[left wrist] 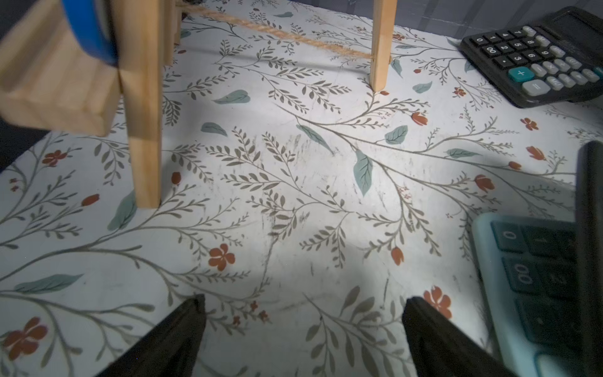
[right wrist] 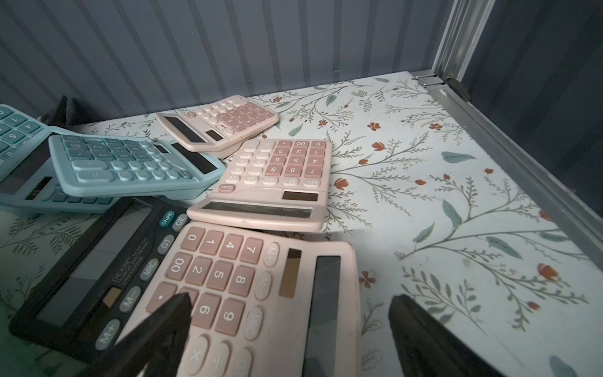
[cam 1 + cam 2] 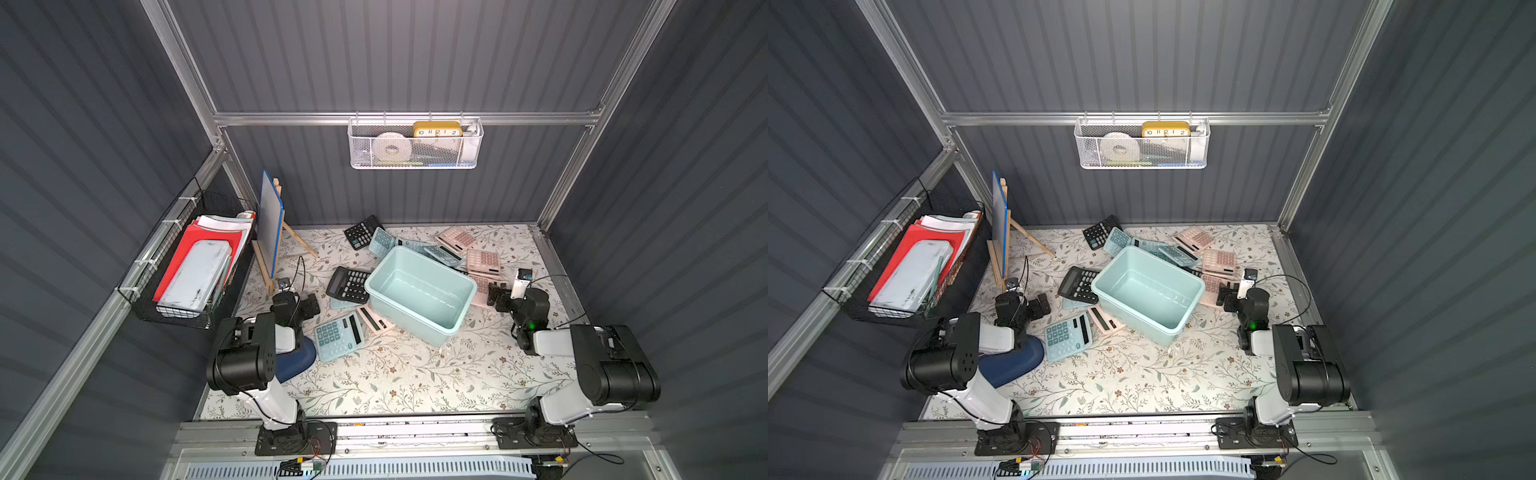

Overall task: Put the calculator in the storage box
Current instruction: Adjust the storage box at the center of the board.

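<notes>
Lower left: left jaws spread, low over bare table (image 1: 293,196) beside blue calculator (image 3: 338,336) — likely idle. Right of centre: right jaws spread over pink calculator (image 2: 248,293) — probably lining up a grasp. Mid-frame: storage box (image 3: 419,291) empty, calculators scattered around it.

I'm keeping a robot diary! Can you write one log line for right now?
storage box: empty | left gripper: open, holding nothing | right gripper: open over pink calculator | step: nothing grasped yet

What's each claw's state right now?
Left claw: open, holding nothing.
Right claw: open, holding nothing, poised at a pink calculator.
</notes>
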Motion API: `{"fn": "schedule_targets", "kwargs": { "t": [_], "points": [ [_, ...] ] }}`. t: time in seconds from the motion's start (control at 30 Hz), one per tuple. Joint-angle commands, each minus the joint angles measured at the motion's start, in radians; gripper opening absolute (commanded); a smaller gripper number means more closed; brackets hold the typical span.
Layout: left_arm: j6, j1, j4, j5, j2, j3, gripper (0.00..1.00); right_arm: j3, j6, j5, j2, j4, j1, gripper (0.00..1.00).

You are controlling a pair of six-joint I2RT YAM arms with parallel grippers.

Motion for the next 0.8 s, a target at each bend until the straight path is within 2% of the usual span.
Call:
{"fn": "schedule_targets", "kwargs": {
  "t": [0.0, 0.77],
  "points": [
    [-0.001, 0.005, -0.006, 0.01, 0.0, 0.016, 0.99, 0.0, -0.009, -0.008, 0.006, 0.025, 0.004, 0.99],
    [-0.002, 0.005, 0.012, -0.011, -0.006, 0.007, 0.99, -0.003, -0.009, -0.008, 0.007, 0.03, 0.004, 0.99]
  ]
}}
